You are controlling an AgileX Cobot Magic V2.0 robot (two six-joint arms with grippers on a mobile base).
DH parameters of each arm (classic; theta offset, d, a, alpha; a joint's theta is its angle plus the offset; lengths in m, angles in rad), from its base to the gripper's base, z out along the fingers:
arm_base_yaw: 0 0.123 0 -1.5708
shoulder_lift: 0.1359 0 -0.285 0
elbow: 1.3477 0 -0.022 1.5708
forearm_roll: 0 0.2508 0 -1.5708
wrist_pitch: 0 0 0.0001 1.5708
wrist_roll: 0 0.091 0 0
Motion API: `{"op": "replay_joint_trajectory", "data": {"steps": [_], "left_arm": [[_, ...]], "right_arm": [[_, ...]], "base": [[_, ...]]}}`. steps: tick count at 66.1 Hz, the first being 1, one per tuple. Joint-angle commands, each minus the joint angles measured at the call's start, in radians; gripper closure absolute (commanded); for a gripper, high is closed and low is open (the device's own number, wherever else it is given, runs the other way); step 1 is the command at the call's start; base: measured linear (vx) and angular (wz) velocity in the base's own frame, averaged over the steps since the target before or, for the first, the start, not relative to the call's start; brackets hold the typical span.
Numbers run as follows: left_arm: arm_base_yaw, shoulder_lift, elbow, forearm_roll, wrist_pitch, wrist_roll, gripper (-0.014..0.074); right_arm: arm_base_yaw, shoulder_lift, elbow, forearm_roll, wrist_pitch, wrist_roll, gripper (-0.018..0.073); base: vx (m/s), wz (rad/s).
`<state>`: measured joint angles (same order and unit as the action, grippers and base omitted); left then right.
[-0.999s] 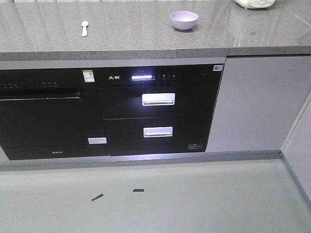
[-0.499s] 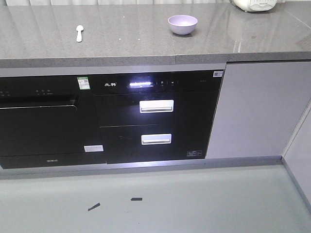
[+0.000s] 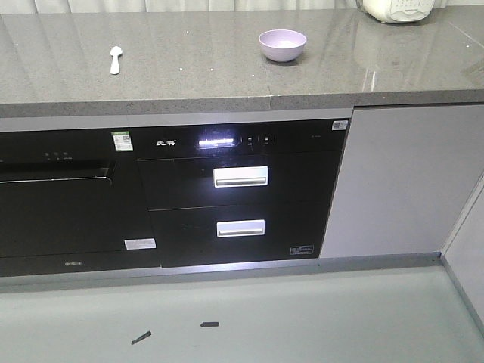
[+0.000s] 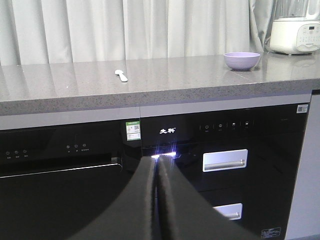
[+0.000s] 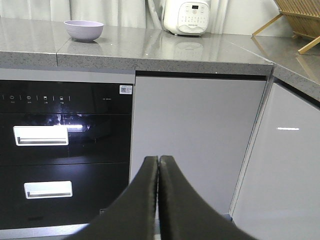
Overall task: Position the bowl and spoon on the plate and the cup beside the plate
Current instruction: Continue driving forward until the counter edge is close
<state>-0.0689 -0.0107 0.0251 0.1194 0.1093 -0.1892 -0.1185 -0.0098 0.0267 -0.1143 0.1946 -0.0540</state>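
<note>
A lavender bowl (image 3: 282, 44) sits upright on the grey countertop (image 3: 227, 76), toward the right; it also shows as the bowl (image 4: 242, 60) in the left wrist view and the bowl (image 5: 83, 30) in the right wrist view. A pale spoon (image 3: 115, 59) lies on the counter to the left, seen too as the spoon (image 4: 121, 75). The plate and the cup are out of view. My left gripper (image 4: 157, 160) is shut and empty, low in front of the black appliances. My right gripper (image 5: 158, 160) is shut and empty, facing the grey cabinet door.
Below the counter are a black oven (image 3: 60, 197) and a black drawer unit (image 3: 238, 193) with two handles. A white rice cooker (image 5: 186, 17) stands at the counter's right end. A wooden rack (image 5: 297, 22) sits on the side counter. Two dark scraps (image 3: 209, 324) lie on the floor.
The front view has shifted: the counter and appliances sit lower and slightly left in frame, showing more countertop. Bowl and spoon have not moved on the counter.
</note>
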Motion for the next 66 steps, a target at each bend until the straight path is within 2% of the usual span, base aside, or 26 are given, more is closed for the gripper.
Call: {"op": "replay_joint_trajectory", "data": {"steps": [1,66], "left_arm": [[0.000,-0.017,0.030,-0.001,-0.071,-0.008,0.0602],[0.000,-0.017,0.030,-0.001,-0.071,-0.008,0.0602]], "right_arm": [[-0.003,-0.012,0.017,-0.003,-0.075,-0.007,0.0565],[-0.003,-0.012,0.017,-0.003,-0.077,-0.007,0.0565]], "base": [[0.11,-0.02],[0.10,0.05]]}}
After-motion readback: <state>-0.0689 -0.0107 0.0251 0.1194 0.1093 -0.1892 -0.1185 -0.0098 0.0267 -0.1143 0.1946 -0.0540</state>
